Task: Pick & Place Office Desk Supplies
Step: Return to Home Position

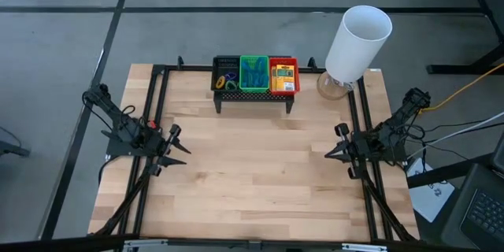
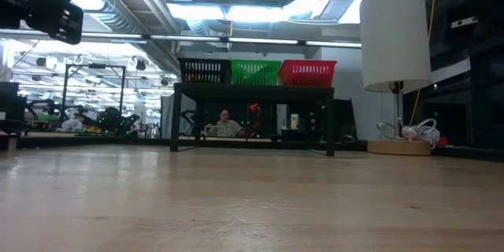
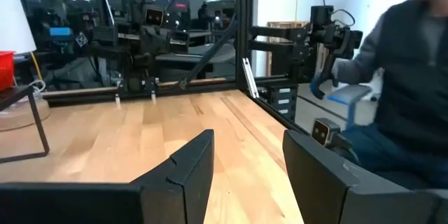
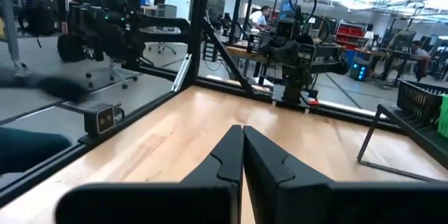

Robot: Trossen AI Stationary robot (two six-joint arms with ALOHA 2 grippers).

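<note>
Left end effector (image 3: pixel 246 143) right up at the lens, fingers part open, bare bench (image 1: pixel 252 181) showing through the gap and nothing between them. Over to the right end effector (image 4: pixel 242 134): fingers pressed together tip to tip, also empty. And the goods? All up on the black mesh stand (image 1: pixel 252 98), with the black basket (image 1: pixel 227 74) at its left end, the green basket (image 1: pixel 253 73) in the middle and the red basket (image 1: pixel 283 75) at its right end, side by side. That stand runs its long axis across the bench, and both end effectors hang well in front of it, one off each end, tips facing each other. Black end is nearer the left arm, red end nearer the right. A tall white cylinder (image 1: pixel 358 43) stands just beside the stand's right end. Sorting looks done, so any coming move should only need to draw clear of the stand.
</note>
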